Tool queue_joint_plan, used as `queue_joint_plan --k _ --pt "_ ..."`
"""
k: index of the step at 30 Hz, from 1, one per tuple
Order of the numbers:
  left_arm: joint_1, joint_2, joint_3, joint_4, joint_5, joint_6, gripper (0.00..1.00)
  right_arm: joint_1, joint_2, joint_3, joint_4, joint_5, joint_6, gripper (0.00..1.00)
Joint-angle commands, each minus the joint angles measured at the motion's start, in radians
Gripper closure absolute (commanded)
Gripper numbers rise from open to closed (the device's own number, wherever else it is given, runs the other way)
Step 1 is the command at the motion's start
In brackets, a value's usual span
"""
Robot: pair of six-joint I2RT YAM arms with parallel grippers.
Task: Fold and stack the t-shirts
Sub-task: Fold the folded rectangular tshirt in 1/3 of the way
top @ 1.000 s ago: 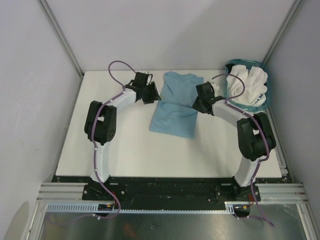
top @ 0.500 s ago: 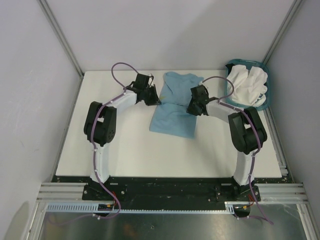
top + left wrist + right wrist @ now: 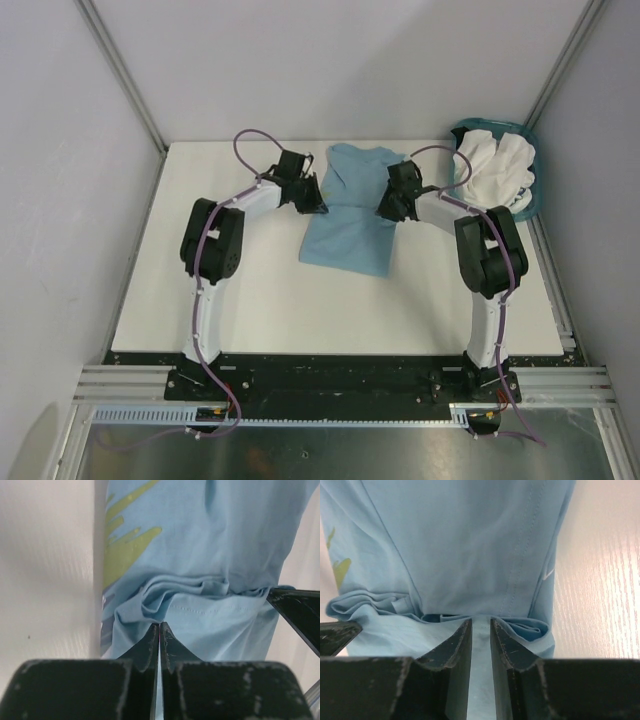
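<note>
The light blue t-shirt (image 3: pixel 348 210) lies partly folded in the middle of the table, with a bunched crease across it. My left gripper (image 3: pixel 313 203) is at the crease's left end and shut on the shirt's edge (image 3: pixel 210 555), jaws almost touching in the left wrist view (image 3: pixel 159 625). My right gripper (image 3: pixel 384 210) is at the crease's right end and slightly open at a fold of the shirt (image 3: pixel 470 545), with cloth between the jaws (image 3: pixel 481 622). A yellow-green print (image 3: pixel 125 540) shows on the shirt. Plain white t-shirts (image 3: pixel 495 165) lie crumpled in the basket.
The teal plastic basket (image 3: pixel 531 203) stands at the back right corner of the white table (image 3: pixel 250 300). Grey walls and metal posts close in the back and sides. The arm bases are at the near edge.
Both grippers have moved inward toward the shirt's crease. The right arm has moved slightly left and down. The shirt's outline is nearly the same.
</note>
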Motion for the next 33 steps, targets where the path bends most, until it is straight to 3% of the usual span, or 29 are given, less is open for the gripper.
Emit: queue_joint_plan --k 1,11,33 --pt "0.011 0.047 0.11 0.022 -0.038 0.013 0.95 -0.008 0.018 0.074 0.009 0.001 -0.023 0.74" --pt "0.041 0.126 0.187 0.021 -0.13 -0.004 0.95 -0.018 -0.001 0.09 -0.033 0.004 -0.06 0.73" --pt "0.045 0.122 0.19 0.021 -0.117 -0.002 0.95 -0.04 -0.11 0.019 -0.084 0.028 -0.113 0.74"
